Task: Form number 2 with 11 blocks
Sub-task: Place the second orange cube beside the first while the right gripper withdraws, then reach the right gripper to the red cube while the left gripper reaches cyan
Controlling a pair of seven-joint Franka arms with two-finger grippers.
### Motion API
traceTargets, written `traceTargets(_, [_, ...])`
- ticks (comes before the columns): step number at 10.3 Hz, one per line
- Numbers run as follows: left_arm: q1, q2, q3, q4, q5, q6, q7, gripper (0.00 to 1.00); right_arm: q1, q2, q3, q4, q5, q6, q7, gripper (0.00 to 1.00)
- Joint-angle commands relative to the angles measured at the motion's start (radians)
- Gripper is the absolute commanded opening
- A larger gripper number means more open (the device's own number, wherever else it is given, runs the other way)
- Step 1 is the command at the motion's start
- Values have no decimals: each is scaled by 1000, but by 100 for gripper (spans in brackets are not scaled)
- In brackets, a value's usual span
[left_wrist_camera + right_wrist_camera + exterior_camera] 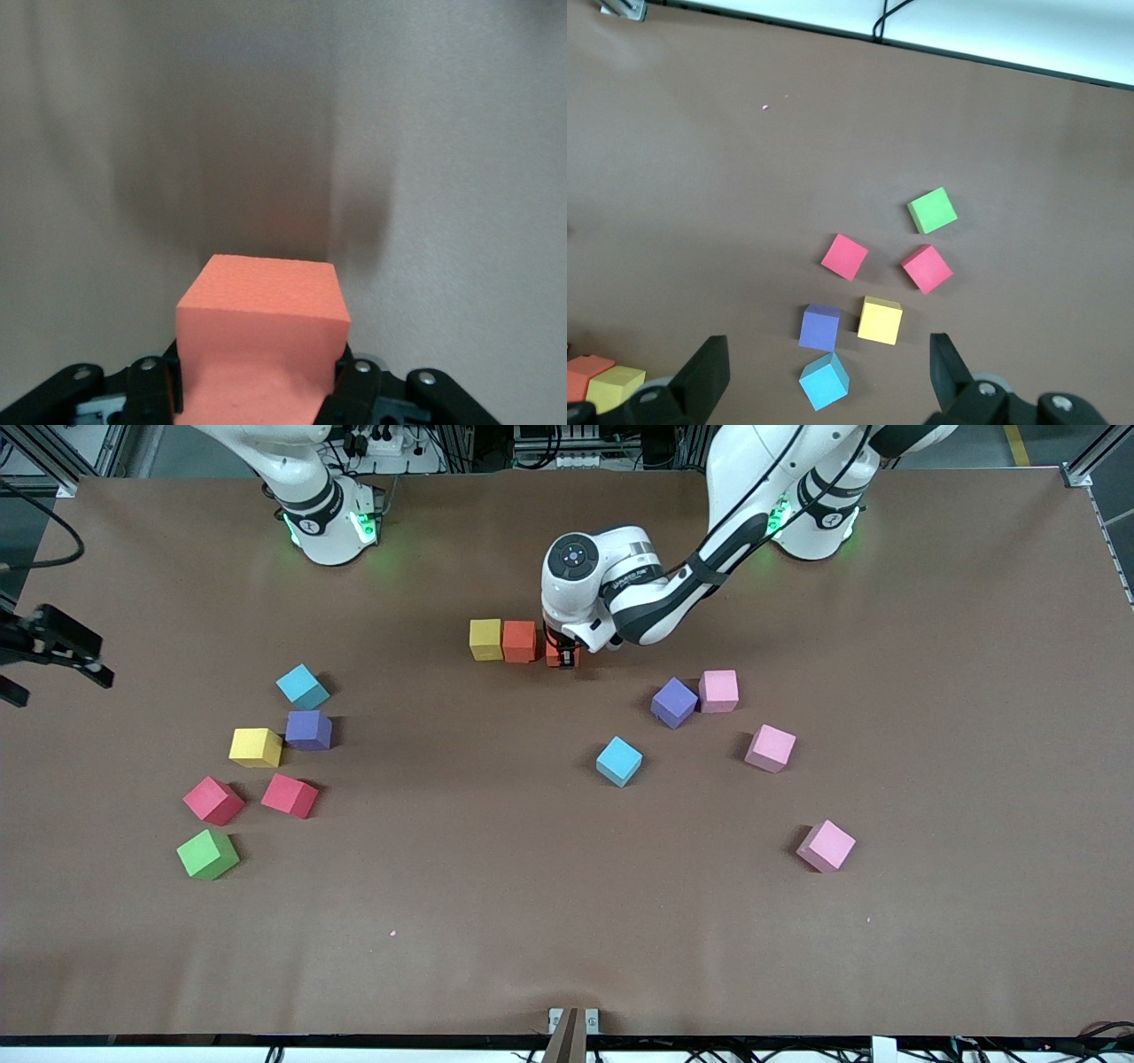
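A yellow block (485, 639) and an orange block (519, 641) touch in a short row near the robots' bases. My left gripper (563, 657) is shut on a second orange block (562, 654), held low at the row's end toward the left arm, just beside the first orange block. In the left wrist view this block (262, 341) sits between the fingers (356, 382). My right gripper (53, 651) is open and empty, held high at the right arm's end of the table. In the right wrist view it (827, 359) hangs over a cluster of loose blocks.
Toward the right arm's end lie light blue (302, 686), purple (308, 730), yellow (256, 747), two red (213, 801) (290, 795) and green (207, 855) blocks. Toward the left arm's end lie purple (674, 702), light blue (618, 761) and three pink blocks (718, 691) (770, 747) (826, 846).
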Motion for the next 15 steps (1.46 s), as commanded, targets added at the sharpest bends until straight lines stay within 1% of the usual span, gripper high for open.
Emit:
traceTargets(1, [-50, -1, 23, 14, 34, 4, -310, 21, 44, 42, -41, 52, -14, -21, 19, 100])
traceTargets(3, [-68, 20, 24, 37, 35, 4, -316, 21, 61, 78, -42, 49, -20, -7, 35, 100])
traceTargets(4, [-80, 27, 26, 41, 34, 4, -318, 21, 75, 80, -42, 49, -43, -7, 34, 100])
traceTargets(5, [-92, 27, 27, 43, 34, 4, -329, 21, 91, 81, -41, 50, -102, -16, 38, 100])
traceTargets(7, [-103, 28, 27, 48, 34, 4, -338, 21, 78, 106, -42, 46, -100, -71, 121, 100])
traceTargets(9, [-105, 28, 27, 49, 34, 4, -338, 21, 95, 123, -42, 9, -100, -69, 165, 100])
traceTargets(10, [-105, 36, 27, 57, 34, 4, -338, 21, 101, 137, -42, 9, -98, -61, 204, 100])
traceTargets(11, [-105, 41, 35, 69, 34, 4, -338, 21, 111, 137, -42, 10, -100, -58, 222, 100])
traceTargets(13, [-138, 48, 85, 92, 32, 4, -338, 21, 92, 155, -44, 9, -97, -40, 238, 100])
traceTargets(14, [-149, 48, 89, 95, 32, 4, -338, 22, 95, 157, -44, 9, -97, -36, 239, 100])
traceTargets(15, [-149, 48, 89, 94, 35, 4, -338, 25, 101, 157, -44, 10, -97, -36, 239, 100])
